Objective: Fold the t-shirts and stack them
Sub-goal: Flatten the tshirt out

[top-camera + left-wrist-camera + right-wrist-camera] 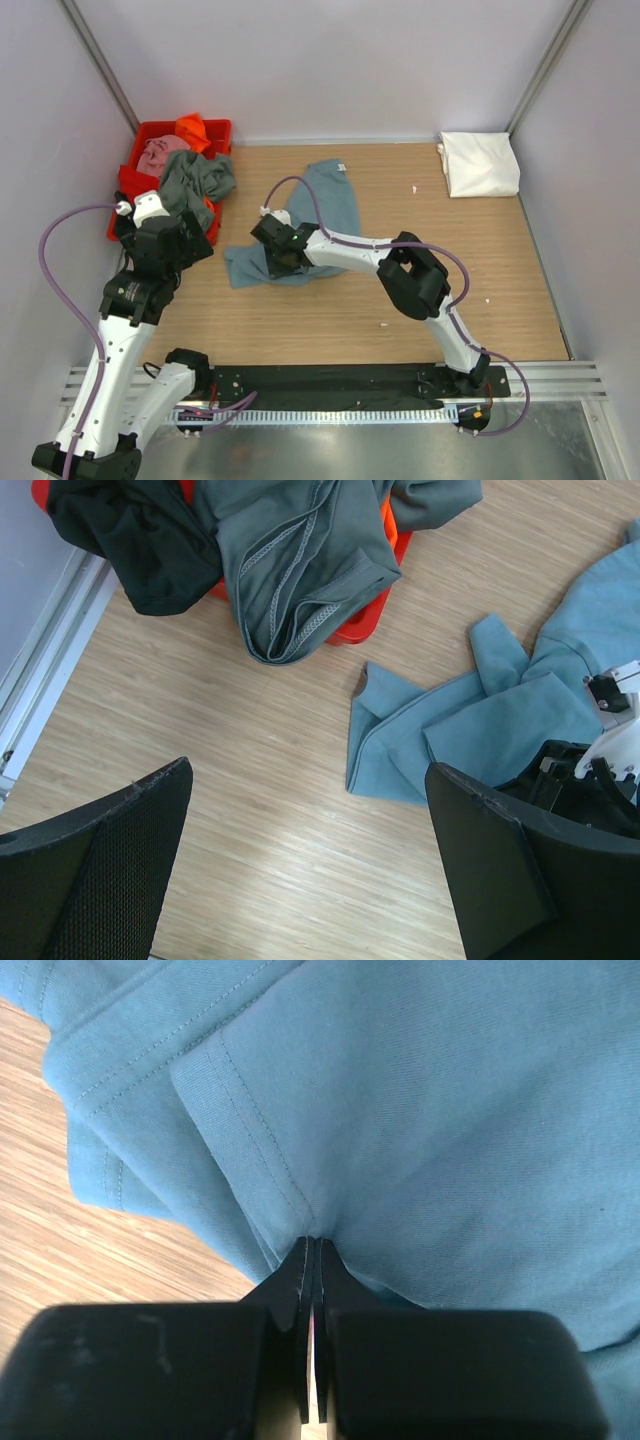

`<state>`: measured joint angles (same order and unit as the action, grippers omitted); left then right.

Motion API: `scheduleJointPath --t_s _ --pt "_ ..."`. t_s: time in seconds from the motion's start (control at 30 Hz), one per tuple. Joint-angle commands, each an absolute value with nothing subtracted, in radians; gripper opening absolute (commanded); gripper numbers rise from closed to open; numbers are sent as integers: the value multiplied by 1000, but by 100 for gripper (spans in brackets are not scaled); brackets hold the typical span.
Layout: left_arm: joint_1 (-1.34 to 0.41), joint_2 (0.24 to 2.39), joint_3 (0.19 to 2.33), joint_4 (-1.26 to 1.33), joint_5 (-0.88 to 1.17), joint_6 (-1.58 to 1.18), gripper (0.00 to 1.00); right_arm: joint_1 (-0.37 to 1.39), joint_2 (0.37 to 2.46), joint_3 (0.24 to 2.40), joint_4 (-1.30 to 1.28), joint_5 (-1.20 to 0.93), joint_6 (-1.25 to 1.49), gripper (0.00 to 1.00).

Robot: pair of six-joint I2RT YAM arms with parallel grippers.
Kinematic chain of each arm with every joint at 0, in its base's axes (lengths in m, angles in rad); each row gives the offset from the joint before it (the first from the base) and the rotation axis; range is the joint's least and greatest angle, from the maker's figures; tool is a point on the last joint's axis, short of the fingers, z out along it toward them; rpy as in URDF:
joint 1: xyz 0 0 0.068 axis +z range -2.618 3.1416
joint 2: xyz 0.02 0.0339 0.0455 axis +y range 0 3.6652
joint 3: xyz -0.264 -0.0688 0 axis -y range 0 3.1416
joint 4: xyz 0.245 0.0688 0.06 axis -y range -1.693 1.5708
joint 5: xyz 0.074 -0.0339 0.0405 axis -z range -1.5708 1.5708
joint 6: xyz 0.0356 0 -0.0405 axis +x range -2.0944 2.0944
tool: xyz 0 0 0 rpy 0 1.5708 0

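A dusty teal-blue t-shirt [332, 198] lies crumpled in the middle of the table. It also shows in the left wrist view [470, 730] and fills the right wrist view [450, 1110]. My right gripper [277, 262] is down at the shirt's near left part; its jaws [313, 1244] are shut on a pinch of the teal cloth next to a stitched hem. My left gripper [192, 240] hangs open and empty [310, 780] above bare wood, left of the teal shirt. A folded white t-shirt [480, 163] lies at the far right.
A red tub [150, 128] stands at the far left and holds pink [160, 150] and orange [192, 128] shirts. A grey-green shirt [195, 180] spills over its rim [300, 560], and a dark cloth [130, 540] hangs beside it. Walls enclose three sides.
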<state>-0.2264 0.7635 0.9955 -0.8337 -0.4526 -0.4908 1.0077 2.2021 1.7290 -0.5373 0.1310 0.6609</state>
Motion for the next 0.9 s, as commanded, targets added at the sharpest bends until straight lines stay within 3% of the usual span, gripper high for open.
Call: scheduleJointPath --t_s 0.0,0.4,0.67,0.87 --pt "-221 759 997 -793 -466 -491 100 1012 2160 1715 -499 127 669 1" --pt "-221 775 996 -779 -417 -488 100 893 1732 1671 -601 328 597 1" --pt "-262 868 1022 -776 -218 -520 93 638 1214 1387 -721 561 566 1" --pt "-431 955 1045 -755 -320 -606 90 551 907 1192 -802 835 580 1"
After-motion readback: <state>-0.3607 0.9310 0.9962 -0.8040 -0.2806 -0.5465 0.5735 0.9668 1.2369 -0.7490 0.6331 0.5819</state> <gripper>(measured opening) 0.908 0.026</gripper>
